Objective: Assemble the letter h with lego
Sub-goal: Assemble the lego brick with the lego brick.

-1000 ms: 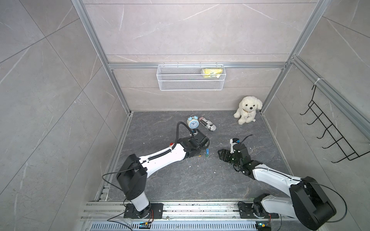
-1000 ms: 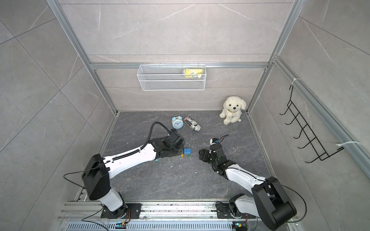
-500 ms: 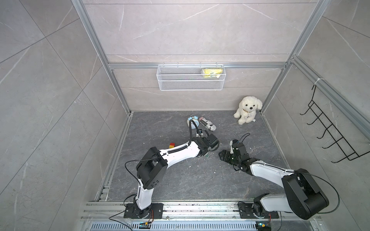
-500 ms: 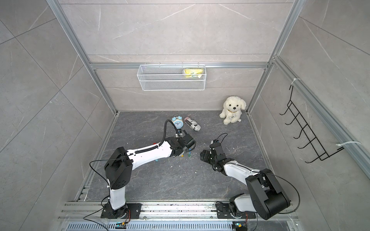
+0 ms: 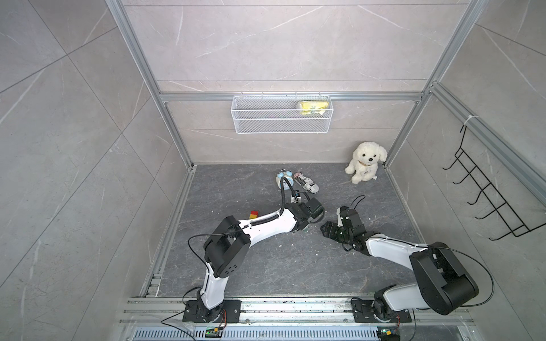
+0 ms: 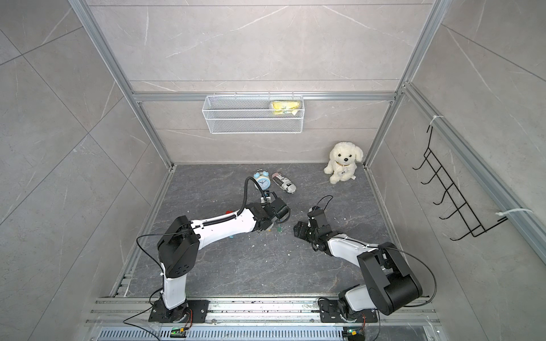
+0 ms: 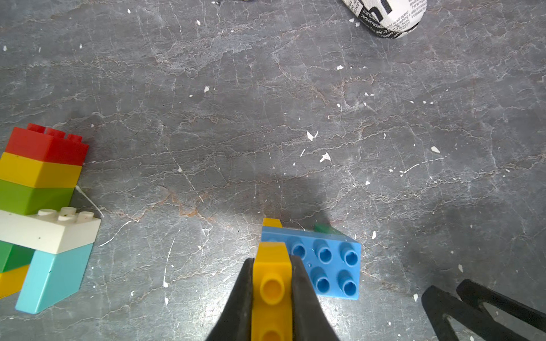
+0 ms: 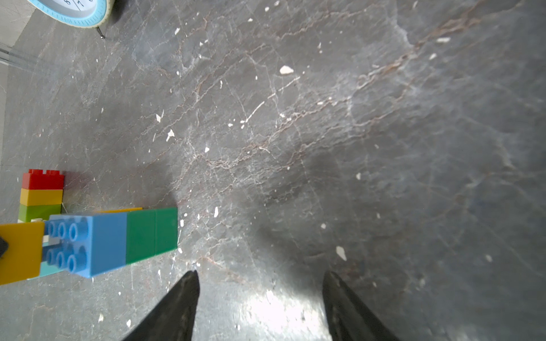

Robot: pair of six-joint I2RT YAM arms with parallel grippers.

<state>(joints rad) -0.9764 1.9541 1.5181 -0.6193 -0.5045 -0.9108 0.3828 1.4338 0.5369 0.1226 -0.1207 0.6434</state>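
Joining two lego pieces looks like the step in hand. Leftmost in the left wrist view, the stack (image 7: 44, 192) sits on the grey floor (image 7: 266, 118), red at one end, then yellow, green, white and light blue. Next, the left gripper (image 7: 272, 261) is clamped on a yellow brick (image 7: 271, 292), which carries a blue brick (image 7: 328, 265). Furthest right, the right gripper (image 8: 261, 274) hangs nearby with jaws apart and empty. I judge this cluster (image 8: 97, 242) must cross to the stack, studs lined up, then be pressed home. The right wrist view alone shows the green bricks (image 8: 150, 233) in full. Both top views hide most of the cluster under the left wrist, showing the stack's red end (image 5: 254, 212).
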